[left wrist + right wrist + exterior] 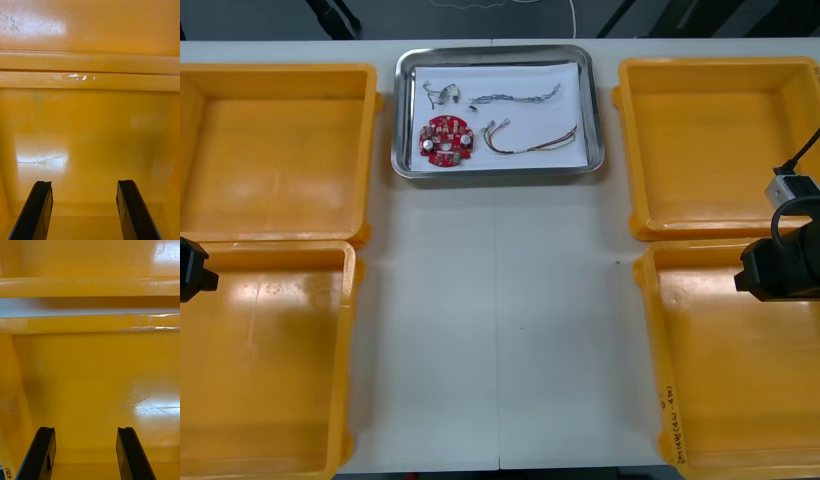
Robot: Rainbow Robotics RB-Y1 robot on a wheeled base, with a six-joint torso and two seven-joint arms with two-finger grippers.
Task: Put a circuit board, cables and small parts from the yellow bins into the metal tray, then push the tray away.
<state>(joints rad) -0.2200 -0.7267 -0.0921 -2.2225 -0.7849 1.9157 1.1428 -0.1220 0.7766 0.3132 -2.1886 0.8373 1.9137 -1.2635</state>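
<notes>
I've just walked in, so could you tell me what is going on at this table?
The metal tray sits at the far edge of the table, holding a red circuit board, a blue and white cable, a red and yellow cable and small metal parts. The four yellow bins look empty. The left gripper and right gripper hang over the near bins on their own sides, jaws open, holding nothing.
</notes>
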